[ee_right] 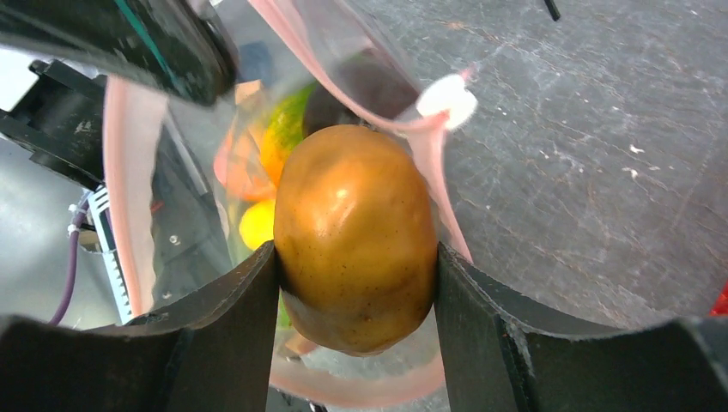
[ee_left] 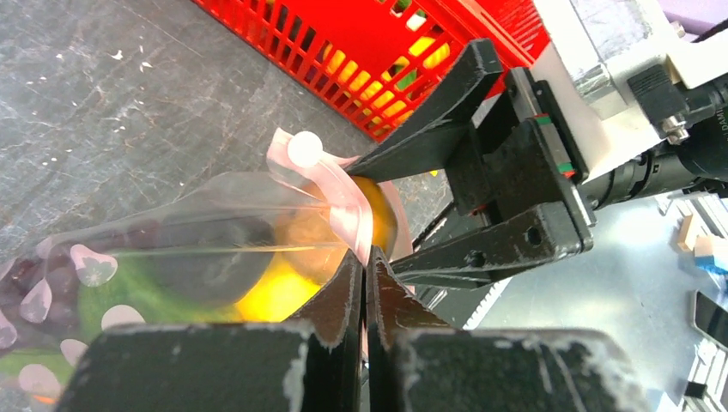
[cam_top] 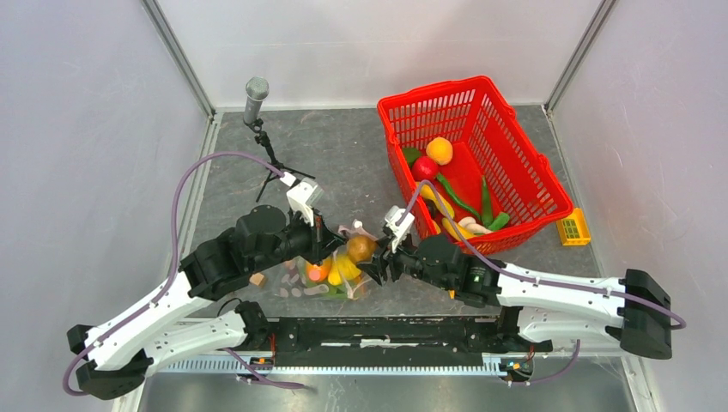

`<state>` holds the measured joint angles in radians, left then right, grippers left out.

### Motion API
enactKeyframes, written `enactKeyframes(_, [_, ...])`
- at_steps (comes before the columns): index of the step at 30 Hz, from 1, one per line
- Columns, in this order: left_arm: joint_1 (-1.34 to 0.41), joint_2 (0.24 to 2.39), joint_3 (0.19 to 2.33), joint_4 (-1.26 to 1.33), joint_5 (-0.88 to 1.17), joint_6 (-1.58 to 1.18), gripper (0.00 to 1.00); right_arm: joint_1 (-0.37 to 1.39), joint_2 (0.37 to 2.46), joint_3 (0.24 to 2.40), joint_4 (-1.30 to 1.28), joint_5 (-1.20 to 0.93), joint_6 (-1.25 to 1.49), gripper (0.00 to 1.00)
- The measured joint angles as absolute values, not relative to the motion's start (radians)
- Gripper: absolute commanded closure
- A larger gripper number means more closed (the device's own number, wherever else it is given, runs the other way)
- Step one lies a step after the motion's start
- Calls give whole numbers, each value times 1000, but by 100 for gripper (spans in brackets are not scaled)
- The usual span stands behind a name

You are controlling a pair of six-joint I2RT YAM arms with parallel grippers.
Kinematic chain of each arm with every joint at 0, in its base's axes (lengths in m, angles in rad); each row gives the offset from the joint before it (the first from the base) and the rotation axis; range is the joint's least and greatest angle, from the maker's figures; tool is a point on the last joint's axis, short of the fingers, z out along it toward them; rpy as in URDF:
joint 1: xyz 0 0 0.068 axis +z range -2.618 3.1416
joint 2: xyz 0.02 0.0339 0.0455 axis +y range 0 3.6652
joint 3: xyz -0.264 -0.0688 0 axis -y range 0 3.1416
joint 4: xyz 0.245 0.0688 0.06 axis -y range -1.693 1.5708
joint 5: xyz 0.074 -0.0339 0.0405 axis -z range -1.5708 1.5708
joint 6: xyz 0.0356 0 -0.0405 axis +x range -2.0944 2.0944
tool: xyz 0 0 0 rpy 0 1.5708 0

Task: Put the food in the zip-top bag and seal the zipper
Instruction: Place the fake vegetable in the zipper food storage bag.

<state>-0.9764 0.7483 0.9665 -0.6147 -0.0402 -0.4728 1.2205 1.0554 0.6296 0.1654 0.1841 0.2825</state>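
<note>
While our right jaws are gripping the potato (ee_right: 356, 232) at the mouth of the zip-top bag (ee_left: 172, 249), our left jaws are pinching the zipper (ee_left: 343, 206) open. We're worrying the strip slips free, flopping the mouth shut and bouncing the potato off.

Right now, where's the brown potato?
The potato is mid-table in the top view, clamped in the right end effector at the open mouth of the zip-top bag, down-left of the red basket.
</note>
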Motion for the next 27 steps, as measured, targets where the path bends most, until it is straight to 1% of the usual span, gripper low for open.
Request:
enactKeyframes(7, [-976,812,990,-626,48,-473,98,1243,1172,690,230,79,256,60])
enactKeyframes(13, [-976,805,1013,-628,68,-474,98,1251,1180,692,282,-75,214,58])
enactKeyframes(14, [-976,801,1018,-626,74,-474,98,1251,1181,693,289,-95,210,56])
enactKeyframes(15, [-976,796,1023,-625,81,-474,98,1251,1184,693,295,-107,207,52])
enactKeyframes(16, [-976,791,1024,-625,82,-474,98,1253,1190,696,299,-112,203,45])
enactKeyframes(18, [-976,778,1025,-627,80,-474,98,1254,1198,701,303,-110,195,34])
enactKeyframes(21, [-976,762,1025,-630,63,-474,98,1255,1193,701,303,-100,179,22])
enactKeyframes(24, [-976,729,1024,-630,22,-474,98,1255,1150,701,297,-96,157,14])
enactKeyframes(27, [-977,680,1024,-631,-35,-474,98,1255,1075,717,273,-97,139,11])
